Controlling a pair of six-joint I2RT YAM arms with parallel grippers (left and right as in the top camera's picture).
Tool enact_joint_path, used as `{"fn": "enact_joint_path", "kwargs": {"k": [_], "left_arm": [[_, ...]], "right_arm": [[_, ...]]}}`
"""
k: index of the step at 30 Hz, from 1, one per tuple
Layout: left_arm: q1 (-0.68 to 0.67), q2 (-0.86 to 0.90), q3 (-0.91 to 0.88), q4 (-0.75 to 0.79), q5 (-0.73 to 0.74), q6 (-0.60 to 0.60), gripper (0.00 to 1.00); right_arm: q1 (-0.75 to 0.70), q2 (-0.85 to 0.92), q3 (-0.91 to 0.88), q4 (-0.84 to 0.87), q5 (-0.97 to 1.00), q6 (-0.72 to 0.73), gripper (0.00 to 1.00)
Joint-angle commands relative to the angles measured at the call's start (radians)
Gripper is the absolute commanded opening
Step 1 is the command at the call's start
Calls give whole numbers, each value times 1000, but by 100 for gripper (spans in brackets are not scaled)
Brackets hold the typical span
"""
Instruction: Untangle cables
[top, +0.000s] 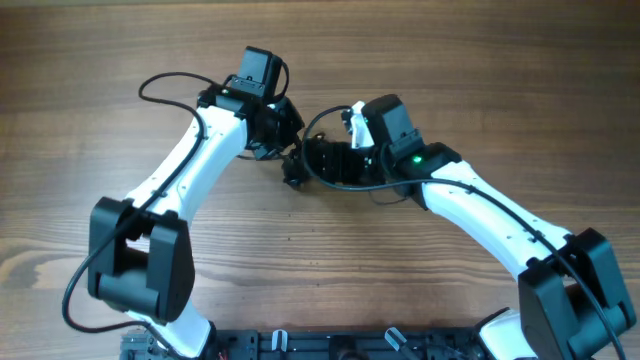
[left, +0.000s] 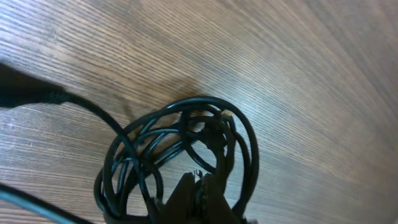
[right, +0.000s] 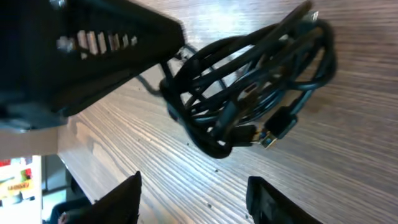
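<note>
Left wrist view first: the left gripper (left: 198, 198) is chopped off by the bottom edge; its closed tips sit buried in the cables (left: 214, 134), so which strand it's pinching, no idea; the fat dark cord (left: 28, 93) on the left is pure blur. Right wrist view: that same gripper is just a big out-of-focus black mass up top; the right gripper (right: 199, 200) shows only two finger stubs (right: 127, 202), spread apart, rest cut off; the coil's top loop runs out of frame. Overhead: the bundle's tiny and mostly tucked under both grippers, strands uncountable; arm bases clipped at the bottom.
</note>
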Motion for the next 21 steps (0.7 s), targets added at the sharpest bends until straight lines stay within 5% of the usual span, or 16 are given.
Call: {"fn": "enact_joint_path", "kwargs": {"k": [1, 21], "left_arm": [[2, 32, -14, 0, -36, -21, 4], [2, 32, -14, 3, 18, -20, 6]], "right_arm": [[25, 11, 16, 0, 79, -26, 55], [103, 13, -2, 56, 291, -130, 38]]}}
